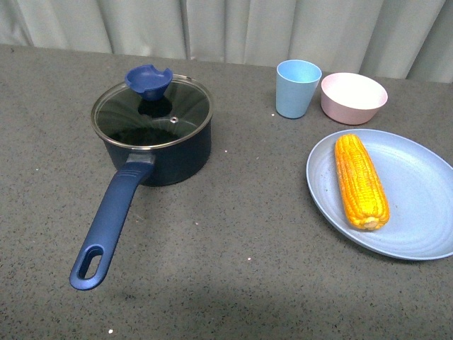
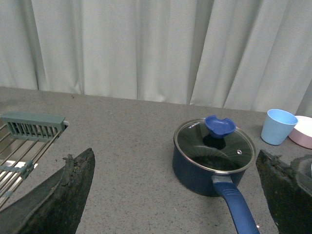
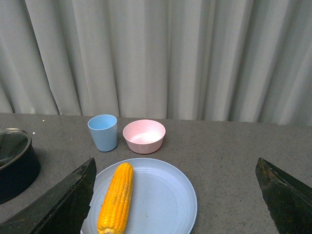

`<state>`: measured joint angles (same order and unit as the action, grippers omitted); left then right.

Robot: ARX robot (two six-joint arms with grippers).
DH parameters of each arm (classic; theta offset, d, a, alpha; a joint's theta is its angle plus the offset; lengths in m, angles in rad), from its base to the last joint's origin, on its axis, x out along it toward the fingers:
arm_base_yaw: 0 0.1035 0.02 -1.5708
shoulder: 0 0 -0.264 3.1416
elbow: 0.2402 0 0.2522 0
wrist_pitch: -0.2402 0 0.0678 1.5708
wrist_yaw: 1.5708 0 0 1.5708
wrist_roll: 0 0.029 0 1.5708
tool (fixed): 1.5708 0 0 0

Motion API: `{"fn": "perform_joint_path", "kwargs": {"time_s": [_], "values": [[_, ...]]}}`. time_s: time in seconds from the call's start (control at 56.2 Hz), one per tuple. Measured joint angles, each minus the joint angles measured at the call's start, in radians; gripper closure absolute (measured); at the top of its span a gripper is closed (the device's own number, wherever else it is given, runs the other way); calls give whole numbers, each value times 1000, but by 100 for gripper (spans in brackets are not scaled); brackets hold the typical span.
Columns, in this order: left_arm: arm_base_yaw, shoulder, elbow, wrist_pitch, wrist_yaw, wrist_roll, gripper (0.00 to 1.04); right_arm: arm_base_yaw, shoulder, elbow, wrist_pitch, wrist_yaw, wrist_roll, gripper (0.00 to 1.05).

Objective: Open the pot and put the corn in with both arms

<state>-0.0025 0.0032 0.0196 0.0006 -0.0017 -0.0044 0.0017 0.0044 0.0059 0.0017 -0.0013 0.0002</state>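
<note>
Left pincer (image 2: 171, 161) and right pincer (image 3: 175, 165) both gape wide, gripping nothing. On the desk (image 1: 233, 234) the pot (image 1: 152, 152) sits with its glass lid (image 1: 177, 106) on, handle toward the robot. The corn (image 1: 361, 182) lies on a blue plate (image 1: 417, 212) well to its right, a light blue cup (image 1: 297, 88) and pink bowl (image 1: 354, 98) beyond it.

A big table (image 1: 233, 234) has a dark gray, rough top with tiny white specks on it. Right behind the table hangs a long curtain (image 1: 226, 28). It is pale gray-white and falls in many soft folds all along the table's back edge. At one edge of the table is a metal wire rack (image 2: 24, 141) with a gray-green bar. The light is soft and even.
</note>
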Motion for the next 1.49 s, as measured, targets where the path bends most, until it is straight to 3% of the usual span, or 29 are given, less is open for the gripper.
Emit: {"fn": "perform_joint_path", "kwargs": {"time_s": [1.495], "values": [[0,0,0,0,0,0,6,0,0,0,0,0,0,9]]}}
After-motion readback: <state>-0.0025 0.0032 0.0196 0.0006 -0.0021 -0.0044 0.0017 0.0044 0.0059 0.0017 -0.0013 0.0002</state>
